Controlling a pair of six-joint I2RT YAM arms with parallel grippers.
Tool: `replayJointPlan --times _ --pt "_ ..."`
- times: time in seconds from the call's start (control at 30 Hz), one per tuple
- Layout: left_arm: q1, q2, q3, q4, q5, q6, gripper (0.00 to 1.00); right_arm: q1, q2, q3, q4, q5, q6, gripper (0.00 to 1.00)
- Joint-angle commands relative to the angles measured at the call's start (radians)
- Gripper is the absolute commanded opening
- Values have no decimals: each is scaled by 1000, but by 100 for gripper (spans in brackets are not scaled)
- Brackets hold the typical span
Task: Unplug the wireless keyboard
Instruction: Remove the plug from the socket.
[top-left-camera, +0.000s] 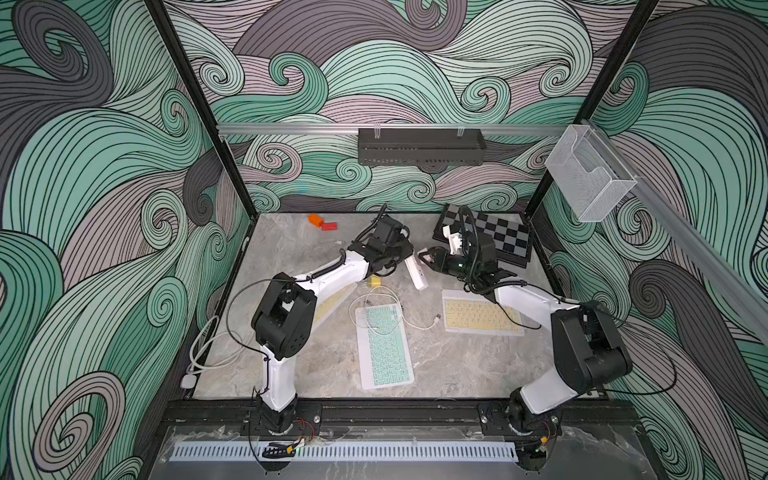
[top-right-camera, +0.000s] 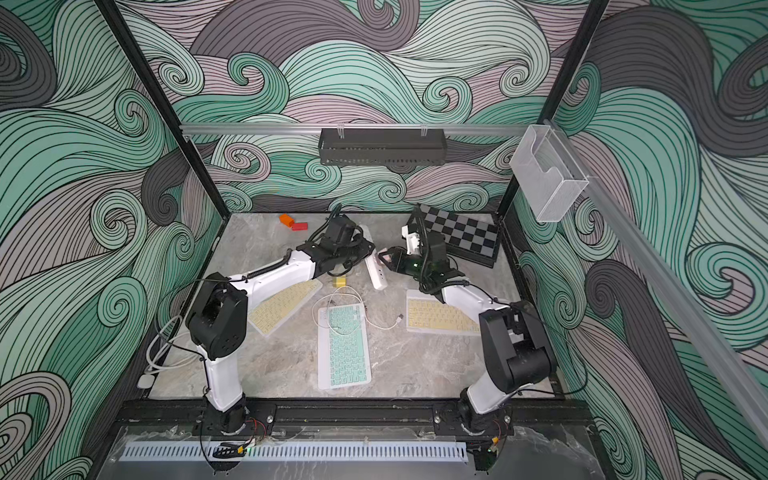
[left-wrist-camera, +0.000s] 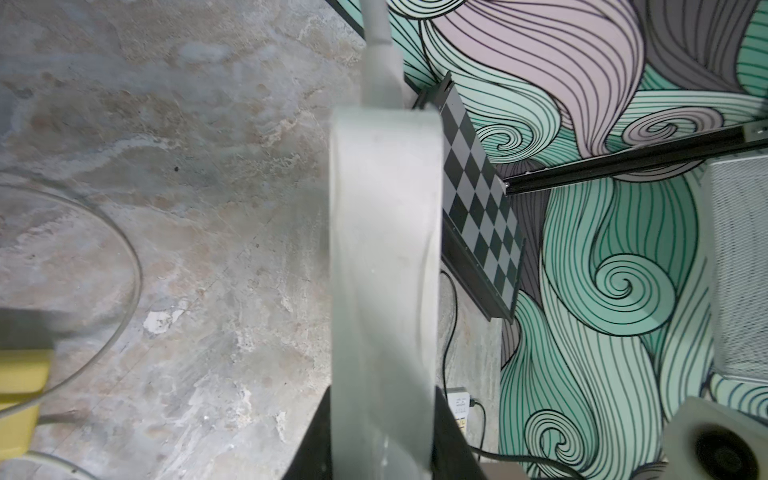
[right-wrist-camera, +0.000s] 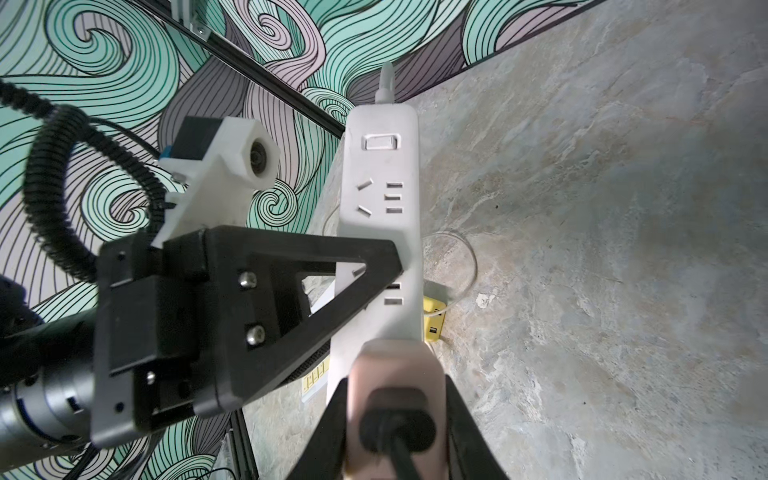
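Three keyboards lie near, green keyboard (top-left-camera: 384, 347) central, in both top views; left gripper (top-left-camera: 406, 254) clamps the power strip (top-left-camera: 417, 276) mid-table, right gripper (top-left-camera: 428, 258) at its right; far wall basket (top-left-camera: 419, 154) and clear bin (top-left-camera: 590, 183) at right look empty. Left wrist: strip between closed jaws. Right wrist: jaws pinch the pink plug (right-wrist-camera: 395, 361), best pulled straight out, strip braced.

Nothing here is legible to me: the key legends on the green keyboard (top-left-camera: 384, 347) and the yellow keyboard (top-left-camera: 478, 313) are too small, and the small white label (left-wrist-camera: 460, 405) is a blur.
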Motion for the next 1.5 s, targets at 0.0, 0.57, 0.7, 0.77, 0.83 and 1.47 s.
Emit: replayJointPlan --times 0.0,0.57,0.7,0.77,0.83,1.47 --pt "31 -78 -35 -15 -101 -51 0 -52 -95 -35 152 119 -9 0" --pt "37 -34 104 -100 72 247 0 -70 -115 57 -88 113 -139 0" --pt "38 -24 144 -180 83 290 0 -89 -89 97 -132 70 -127 0" --pt "38 -24 132 -171 93 299 0 -98 -81 108 -149 64 -117 0" --pt "38 -24 126 -185 83 289 0 -109 -77 114 -151 46 -103 0" --pt "112 -135 -95 -61 -11 56 0 -114 -194 -17 -1 100 -181 0"
